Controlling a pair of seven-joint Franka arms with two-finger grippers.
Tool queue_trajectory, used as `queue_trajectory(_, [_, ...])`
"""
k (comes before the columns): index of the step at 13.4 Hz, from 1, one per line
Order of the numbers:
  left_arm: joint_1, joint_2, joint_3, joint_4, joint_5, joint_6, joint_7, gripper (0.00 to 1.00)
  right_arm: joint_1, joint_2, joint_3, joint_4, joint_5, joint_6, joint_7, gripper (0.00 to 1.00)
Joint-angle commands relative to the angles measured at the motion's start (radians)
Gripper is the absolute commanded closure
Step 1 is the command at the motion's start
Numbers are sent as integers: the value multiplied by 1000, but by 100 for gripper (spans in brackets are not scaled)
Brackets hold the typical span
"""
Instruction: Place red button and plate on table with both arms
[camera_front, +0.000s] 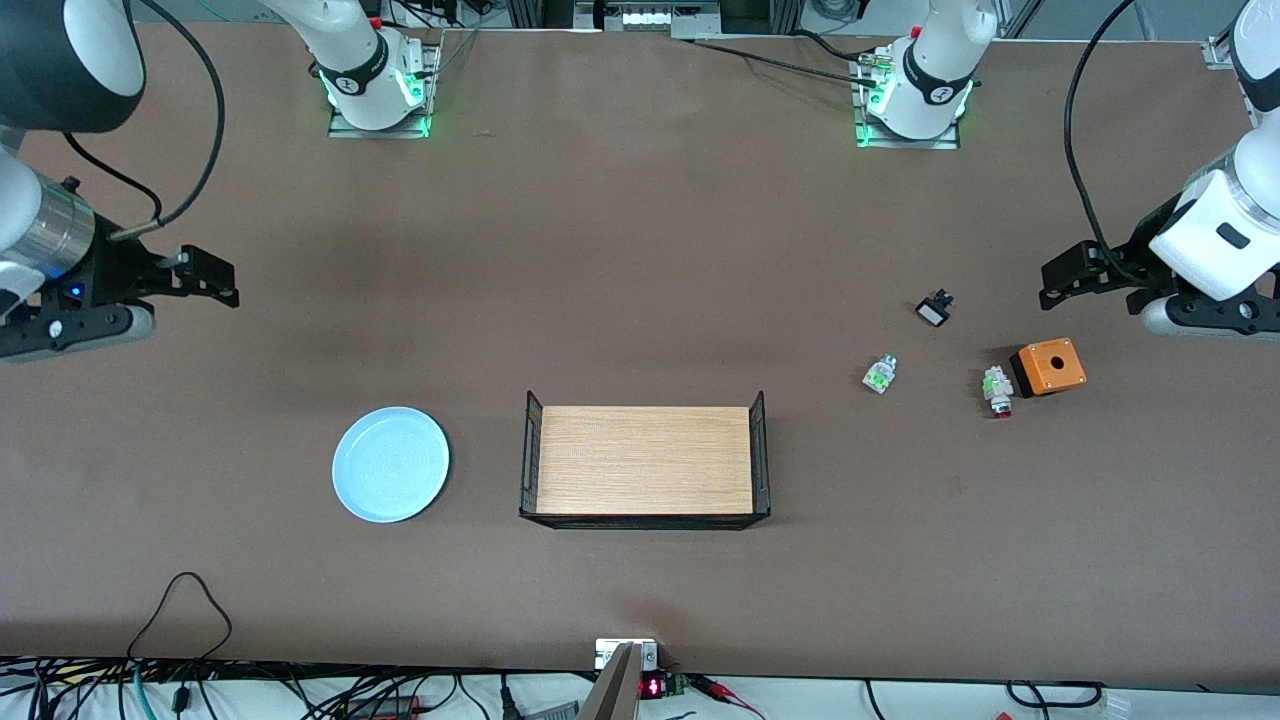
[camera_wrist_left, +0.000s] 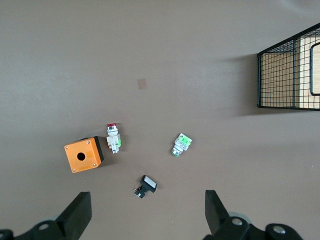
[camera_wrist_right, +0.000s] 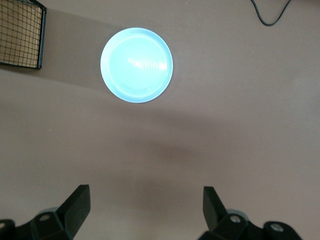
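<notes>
Both claws hang wide and empty above the brown tabletop (camera_front: 640, 250).

The right claw (camera_front: 205, 275) hovers over bare surface at the right arm's end, jaws spread wide; the pale blue plate (camera_front: 391, 464) lies flat beside the wooden rack (camera_front: 645, 460). Toward the left arm's end, the red button (camera_front: 997, 391) lies just beside the orange box (camera_front: 1048, 367), and the left claw (camera_front: 1075, 272) hangs spread wide, gripping nothing.

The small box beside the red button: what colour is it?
Orange with a black base and a dark hole on top; the box shows best in the left wrist view.
</notes>
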Motion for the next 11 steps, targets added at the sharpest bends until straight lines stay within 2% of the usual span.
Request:
queue_trajectory(1, [-4, -11, 8, 6, -14, -18, 11, 0, -56, -66, 11, -101, -21, 25, 3, 0])
queue_trajectory(2, [-4, -11, 8, 6, -14, -18, 11, 0, -88, -84, 12, -124, -14, 26, 2, 0])
queue_trajectory(7, [-4, -11, 8, 6, -14, -18, 11, 0, -93, -192, 14, -207, -17, 24, 32, 0])
queue_trajectory(10, [-4, -8, 8, 6, -16, -17, 11, 0, -94, -221, 75, -220, -33, -35, 183, 0])
queue_trajectory(11, [-4, -8, 8, 6, -16, -17, 11, 0, -94, -230, 98, -220, -88, -29, 235, 0])
